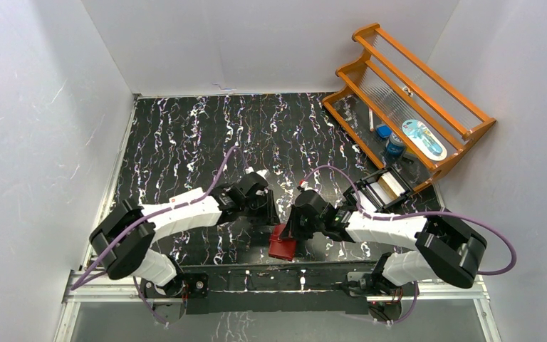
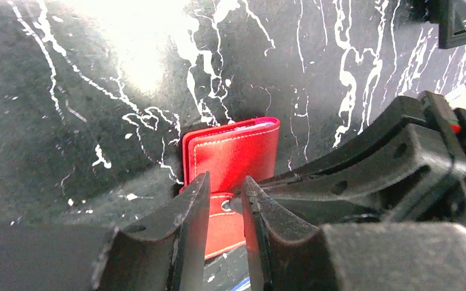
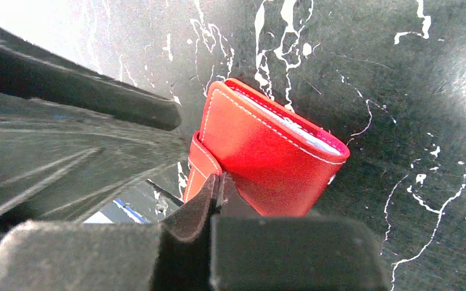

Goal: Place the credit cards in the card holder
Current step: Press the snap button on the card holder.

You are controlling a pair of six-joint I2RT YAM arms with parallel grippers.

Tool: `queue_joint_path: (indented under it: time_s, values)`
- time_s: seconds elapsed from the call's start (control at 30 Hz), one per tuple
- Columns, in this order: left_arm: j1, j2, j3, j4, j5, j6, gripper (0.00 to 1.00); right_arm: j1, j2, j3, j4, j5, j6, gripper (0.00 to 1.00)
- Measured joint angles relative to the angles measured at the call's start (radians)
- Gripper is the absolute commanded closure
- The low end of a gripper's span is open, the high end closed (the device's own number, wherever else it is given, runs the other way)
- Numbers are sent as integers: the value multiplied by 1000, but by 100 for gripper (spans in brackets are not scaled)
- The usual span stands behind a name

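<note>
- At six o'clock on the black, white-veined table top (image 1: 185, 135), close to the near edge, we see the small red stitched folding card holder (image 1: 283, 246), closed, with pale layers showing along its open edge.
- Our left arm (image 1: 185, 206) reaches from its base at seven o'clock across toward the middle, wrist bent down. The left gripper (image 2: 221, 206) sits at eleven o'clock of the holder.
- Its jaws stand slightly apart. The holder's red strap (image 2: 223, 224) shows in the gap, and we cannot tell whether they touch it.
- Our right arm (image 1: 384, 228) comes in from five o'clock, elbow out to the right, and the right gripper (image 3: 218, 185) ends at one o'clock of the holder.
- Its fingers are pressed fully together, the tips on the holder's face at the end of the strap. We cannot tell whether anything is pinched.
- The two grippers crowd each other over the holder, hiding part of it from above.
- At two o'clock of the holder lies a black open box (image 1: 384, 189) with pale flat contents; beyond it, in the far corner, is an orange wooden rack (image 1: 413, 92).
</note>
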Motion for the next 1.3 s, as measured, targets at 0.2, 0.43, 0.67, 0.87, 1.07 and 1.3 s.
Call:
queue_joint_path:
  time_s: [0.2,0.43,0.67,0.87,1.07,1.3]
  values:
    - [0,104,4,59,59,32,78,0,-7,-1,-11,5,-7,100]
    - [0,119,3,51,32,24,78,0,0,-6,-6,19,-19,100]
    - [0,93,-8,38,18,9,78,1,3,-6,-2,20,-34,100]
    - [0,38,-11,2,-8,0,78,19,10,4,-10,42,-53,100]
    - [0,-29,-22,-16,-19,-15,80,56,6,4,-3,98,-72,100]
    - [0,-113,-86,-29,-18,-40,80,95,-18,-33,34,166,-65,100]
